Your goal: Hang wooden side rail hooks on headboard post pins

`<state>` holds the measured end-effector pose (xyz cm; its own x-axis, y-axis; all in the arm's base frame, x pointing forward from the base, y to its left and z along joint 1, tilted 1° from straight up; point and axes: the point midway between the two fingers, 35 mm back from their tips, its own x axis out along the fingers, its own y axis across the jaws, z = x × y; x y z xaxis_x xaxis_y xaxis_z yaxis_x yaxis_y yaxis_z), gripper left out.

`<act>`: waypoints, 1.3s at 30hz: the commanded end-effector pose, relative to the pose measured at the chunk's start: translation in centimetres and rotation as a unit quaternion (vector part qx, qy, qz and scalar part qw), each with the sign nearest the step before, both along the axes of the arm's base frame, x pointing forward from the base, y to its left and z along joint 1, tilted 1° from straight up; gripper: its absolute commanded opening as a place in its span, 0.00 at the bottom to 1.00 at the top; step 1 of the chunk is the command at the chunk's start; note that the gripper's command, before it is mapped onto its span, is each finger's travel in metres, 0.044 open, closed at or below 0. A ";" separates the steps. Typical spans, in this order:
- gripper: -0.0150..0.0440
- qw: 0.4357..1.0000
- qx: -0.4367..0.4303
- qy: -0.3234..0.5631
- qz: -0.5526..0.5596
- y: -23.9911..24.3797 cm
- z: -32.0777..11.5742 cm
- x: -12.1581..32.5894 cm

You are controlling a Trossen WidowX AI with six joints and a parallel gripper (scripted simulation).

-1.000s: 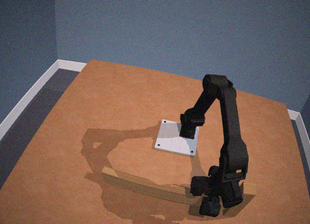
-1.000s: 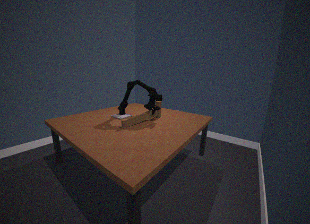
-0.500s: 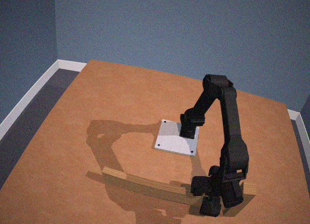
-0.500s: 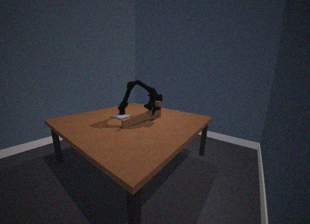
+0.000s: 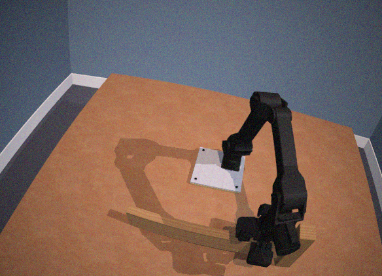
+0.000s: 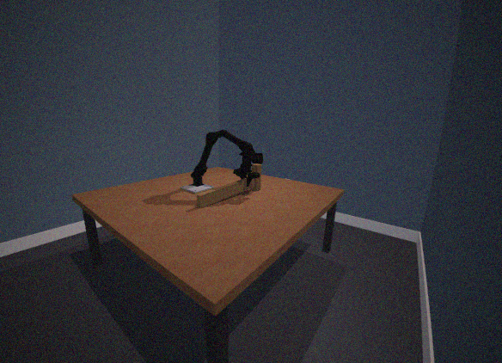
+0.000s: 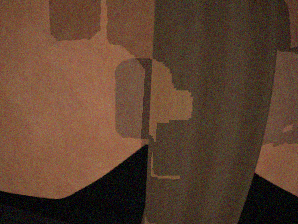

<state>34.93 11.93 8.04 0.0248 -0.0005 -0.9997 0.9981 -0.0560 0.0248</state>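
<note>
The long wooden rail stands on its narrow edge, slightly curved in the top view. Its far end appears to rest on the table. My gripper is shut on the rail near its post end, with a dark finger on each side in the wrist view. The wooden headboard post stands upright just beyond the gripper, close to that rail end. The hooks, the slot and the pins are hidden behind the gripper or too small to tell, so whether the hooks sit on the pins cannot be seen.
The arm's base stands on a white plate with dark holes at its corners, behind the rail in the top view. The arm arches over from it to the post side. The brown table carries everything, and the arm's shadows cross it.
</note>
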 end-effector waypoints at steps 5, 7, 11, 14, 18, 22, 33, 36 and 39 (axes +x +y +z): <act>0.25 1.000 0.004 -0.006 -0.003 0.3 0.4 0.4; 0.25 1.000 0.004 -0.006 -0.003 0.3 0.4 0.4; 0.25 1.000 0.004 -0.006 -0.003 0.4 0.5 0.4; 0.25 1.000 0.004 -0.006 -0.003 0.4 0.5 0.4; 0.25 1.000 0.004 -0.006 -0.003 0.4 0.5 0.5; 0.25 1.000 0.004 -0.006 -0.003 0.5 0.5 0.5; 0.25 1.000 0.004 -0.006 -0.003 0.6 0.4 0.5; 0.25 1.000 0.004 -0.006 -0.003 0.6 0.4 0.4; 0.25 1.000 0.004 -0.006 -0.003 0.6 0.4 0.4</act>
<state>35.09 12.30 8.10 0.0231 0.0008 -0.9997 0.9980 -0.0594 0.0230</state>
